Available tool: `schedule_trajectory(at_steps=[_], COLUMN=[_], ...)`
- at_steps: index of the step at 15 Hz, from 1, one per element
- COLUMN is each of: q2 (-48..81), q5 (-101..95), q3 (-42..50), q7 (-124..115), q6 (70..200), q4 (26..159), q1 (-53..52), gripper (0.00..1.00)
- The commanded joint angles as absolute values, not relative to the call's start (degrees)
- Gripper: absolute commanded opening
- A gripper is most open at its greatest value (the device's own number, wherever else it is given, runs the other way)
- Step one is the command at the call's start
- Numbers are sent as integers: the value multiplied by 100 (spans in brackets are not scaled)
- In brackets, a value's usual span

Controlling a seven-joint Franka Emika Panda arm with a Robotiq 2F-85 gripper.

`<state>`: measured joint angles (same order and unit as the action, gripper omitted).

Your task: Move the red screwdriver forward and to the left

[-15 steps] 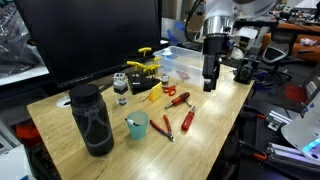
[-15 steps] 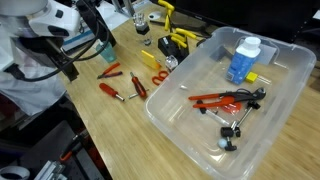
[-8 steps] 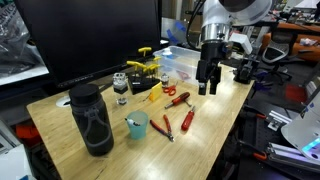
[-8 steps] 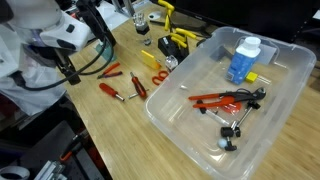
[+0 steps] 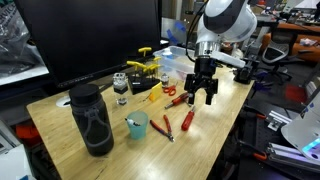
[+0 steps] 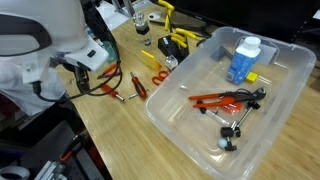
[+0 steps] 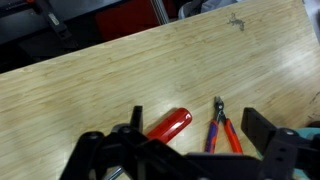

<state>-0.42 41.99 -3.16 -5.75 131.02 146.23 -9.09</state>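
Note:
The red screwdriver lies flat on the wooden table, with its plain red handle also in the wrist view and in an exterior view. My gripper is open and empty. It hangs above the table just behind the screwdriver. In the wrist view the two fingers frame the red handle and a pair of red-handled pliers lying beside it. The screwdriver's shaft is partly hidden behind the gripper body there.
Orange-red scissors, the pliers and another red-handled tool lie close by. A teal cup, a black bottle and yellow T-handle hex keys stand further along. A clear bin holds tools and a blue bottle.
My gripper has come down and moved toward the red tools, turning its wrist. The tools on the table have not moved.

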Motion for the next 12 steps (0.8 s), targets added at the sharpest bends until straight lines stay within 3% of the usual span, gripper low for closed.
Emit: schedule_trajectory(at_steps=[1,6,12], q2=[-48,226,1065], q5=[4191,4591,5359], q3=[-424,-354,-366], q7=[-599,-461,-1653], q6=[13093,13077,14032], q4=[14610,14504,14403], q1=[-796,-722,-667], gripper=[100,100,100])
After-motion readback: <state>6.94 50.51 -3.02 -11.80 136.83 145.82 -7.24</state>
